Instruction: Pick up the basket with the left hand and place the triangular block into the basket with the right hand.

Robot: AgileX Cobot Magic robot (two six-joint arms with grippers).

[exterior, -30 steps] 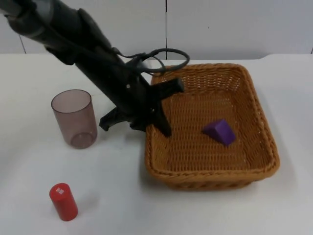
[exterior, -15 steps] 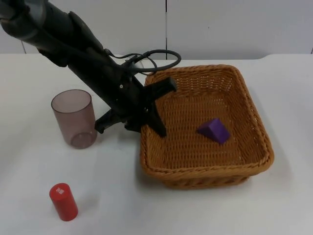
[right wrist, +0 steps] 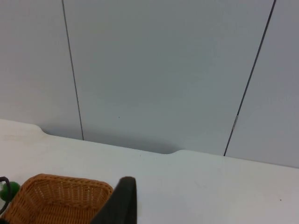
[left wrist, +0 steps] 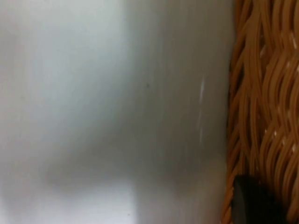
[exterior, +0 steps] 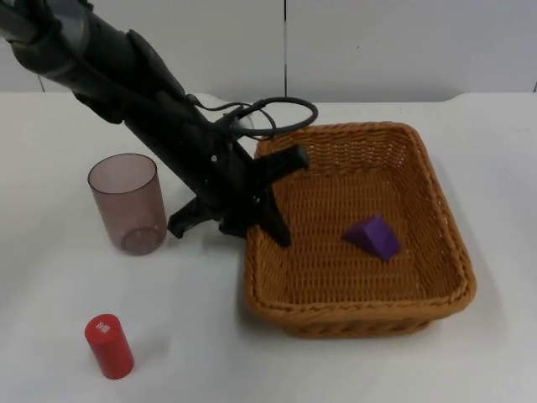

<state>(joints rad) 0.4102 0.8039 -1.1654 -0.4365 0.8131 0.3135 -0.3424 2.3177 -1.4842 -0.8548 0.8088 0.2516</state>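
Observation:
A brown wicker basket (exterior: 436, 210) stands right of the table's middle. A purple triangular block (exterior: 374, 236) lies inside it, right of its centre. My left gripper (exterior: 258, 228) is shut on the basket's left rim, one finger inside the wall and the arm reaching down from the upper left. The woven wall of the basket (left wrist: 261, 107) stands close against a black fingertip (left wrist: 254, 205) in the left wrist view. My right gripper (right wrist: 120, 205) waits high and off to the side, facing the partition wall, with a corner of the basket (right wrist: 56, 196) below it.
A translucent purple cup (exterior: 127, 202) stands upright left of the left arm. A red cylinder (exterior: 109, 346) stands near the front left. The grey partition wall (exterior: 377, 42) closes the table at the back.
The basket, held by the left gripper, shifted a little left, then came partly back to the right and a little toward the front. The purple block stayed inside it.

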